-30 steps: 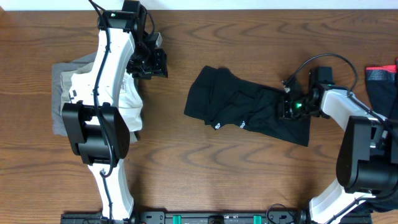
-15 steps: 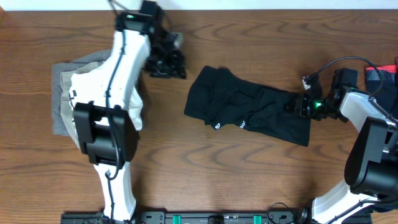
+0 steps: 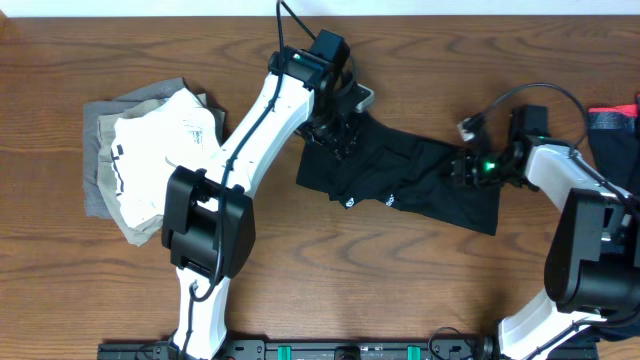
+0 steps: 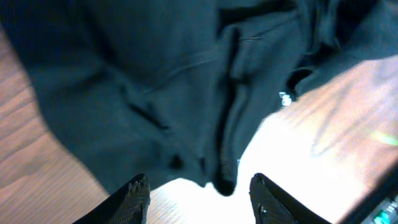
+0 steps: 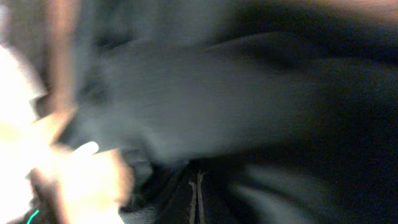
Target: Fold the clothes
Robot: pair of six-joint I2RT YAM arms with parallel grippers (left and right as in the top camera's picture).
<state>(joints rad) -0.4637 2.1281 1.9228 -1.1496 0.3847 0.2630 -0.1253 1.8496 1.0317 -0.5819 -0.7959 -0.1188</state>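
Note:
A black shirt [image 3: 410, 185] with small white marks lies crumpled in the middle of the table. My left gripper [image 3: 336, 126] hovers over its upper-left edge. In the left wrist view this gripper [image 4: 200, 200] is open, with a fold of the shirt's edge [image 4: 224, 180] just ahead of the gap and bare table under it. My right gripper [image 3: 466, 168] sits low on the shirt's upper-right part. Its fingers [image 5: 196, 198] are shut, with dark cloth [image 5: 261, 106] all around. I cannot tell whether any cloth is pinched.
At the left lies a pile with a white garment [image 3: 160, 150] on top of a grey one [image 3: 98, 150]. A dark garment with a red band [image 3: 612, 118] lies at the right edge, behind the right arm. The table [image 3: 330, 270] is brown wood.
My left arm has swung right, from beside the white and grey pile to the black shirt's upper-left edge. The right gripper went a little right, then came back left.

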